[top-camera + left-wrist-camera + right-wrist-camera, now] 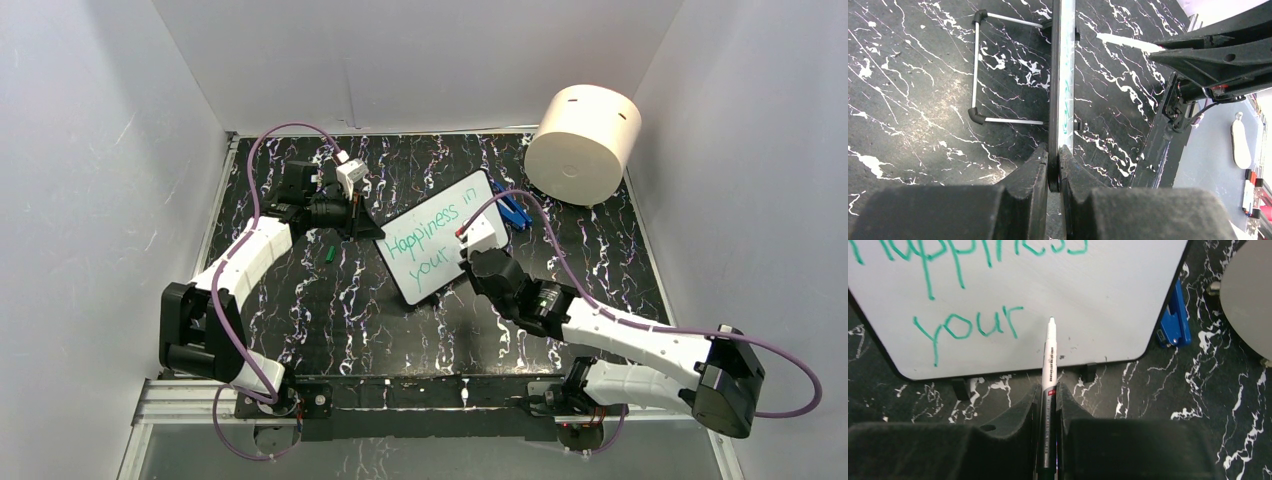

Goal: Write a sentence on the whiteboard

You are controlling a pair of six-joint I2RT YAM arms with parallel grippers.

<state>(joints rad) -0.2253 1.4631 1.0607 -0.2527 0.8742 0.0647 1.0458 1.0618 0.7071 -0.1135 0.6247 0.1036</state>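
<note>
Left gripper [1054,159] pinches the near edge of the whiteboard [1062,75], jaws narrowed onto its frame. Right gripper [1049,390] clamps a white marker [1050,352], its tip ahead, just right of "your" in the sentence [428,235].

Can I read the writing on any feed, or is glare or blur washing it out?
Top external: the sentence is small but legible, no glare on the whiteboard. Right wrist: lettering sharp, evenly lit, top line cropped. Left wrist: board seen edge-on, only green slivers.
</note>
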